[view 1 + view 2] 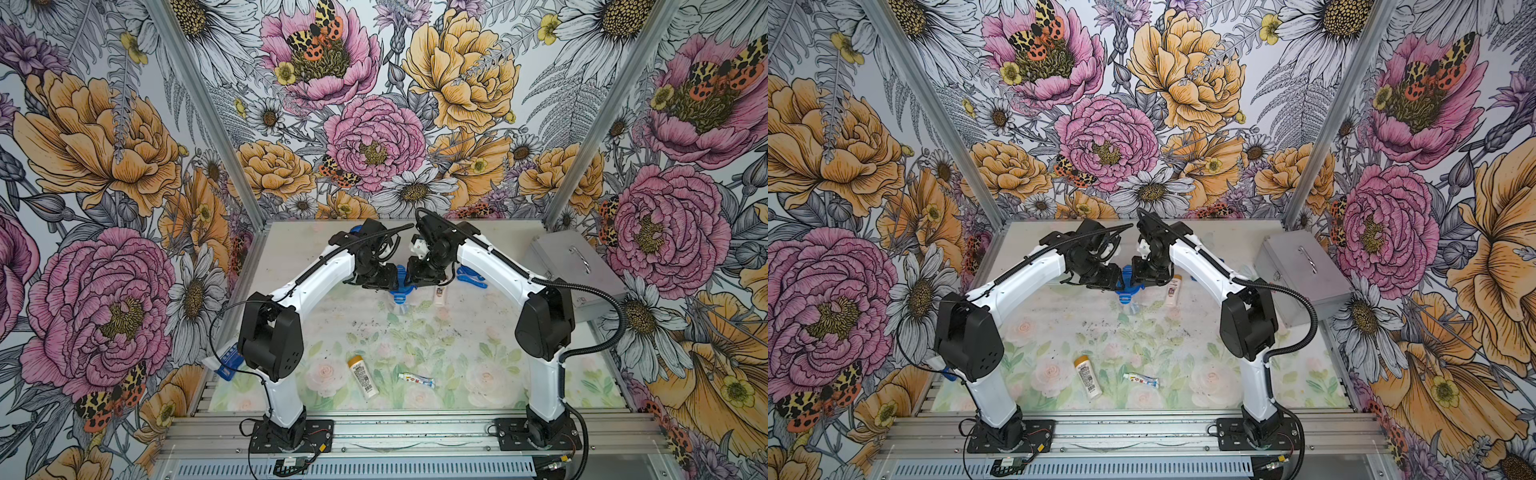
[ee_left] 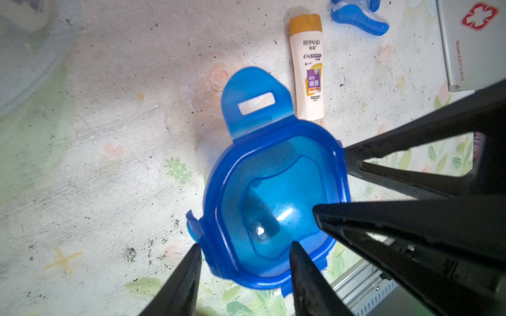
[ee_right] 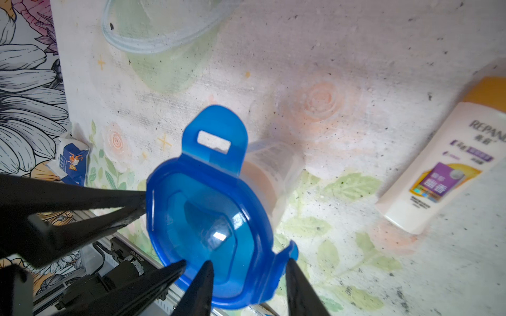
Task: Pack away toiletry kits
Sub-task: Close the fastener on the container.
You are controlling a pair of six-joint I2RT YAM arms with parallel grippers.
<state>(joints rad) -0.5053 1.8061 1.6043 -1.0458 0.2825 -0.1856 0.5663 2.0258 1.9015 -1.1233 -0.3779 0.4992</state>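
A blue lid (image 1: 401, 283) (image 1: 1128, 283) sits on top of a clear cup (image 2: 208, 147) (image 3: 273, 169) at the far middle of the table, one tab sticking up. My left gripper (image 2: 246, 245) has one finger over the lid's top and the other outside its rim against a side tab, jaws apart around that edge. From the opposite side my right gripper (image 3: 247, 261) straddles the lid's edge, its jaws apart, with a flared tab beside the outer finger. An orange-capped bottle (image 1: 365, 376) and a toothpaste tube (image 1: 416, 379) lie near the front.
A second bottle (image 1: 439, 295) (image 2: 308, 68) and a blue clip (image 1: 471, 277) lie right of the cup. A silver case (image 1: 577, 266) stands at the right edge. Another clear cup (image 3: 161, 35) lies on its side at the back. A white-blue packet (image 1: 226, 361) sits by the left arm.
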